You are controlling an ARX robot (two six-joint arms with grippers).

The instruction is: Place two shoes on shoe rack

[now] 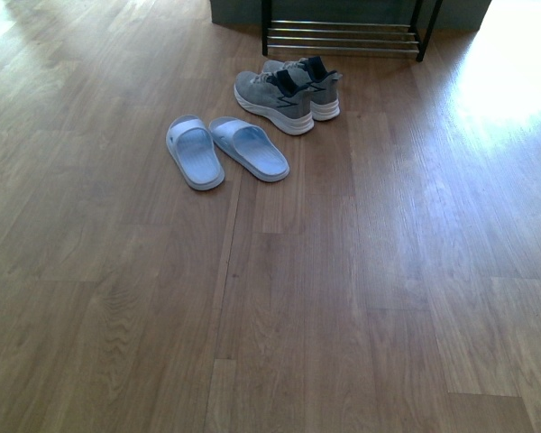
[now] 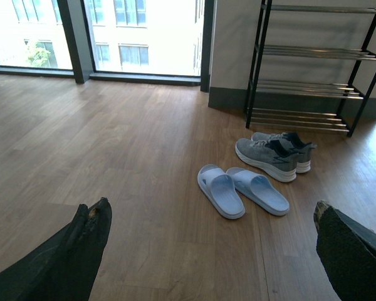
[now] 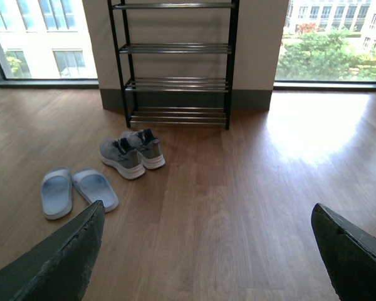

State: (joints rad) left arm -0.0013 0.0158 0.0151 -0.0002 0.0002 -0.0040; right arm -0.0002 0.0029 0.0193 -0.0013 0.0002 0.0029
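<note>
While sneakers point(image 1: 288, 95) and slides point(image 1: 225, 152) lie on the floor point(image 1: 361, 316), left gripper point(image 2: 208, 205) and right gripper point(image 3: 207, 207) gape wide, empty.
Sneakers sit near the shoe rack point(image 1: 343, 36), slides just beside them.

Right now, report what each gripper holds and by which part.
Nothing. Left gripper and right gripper are both open and empty; the sneakers and slides lie on the floor.

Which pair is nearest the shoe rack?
The grey sneakers, just in front of the shoe rack's bottom bars; the pale blue slides lie farther from it.
</note>
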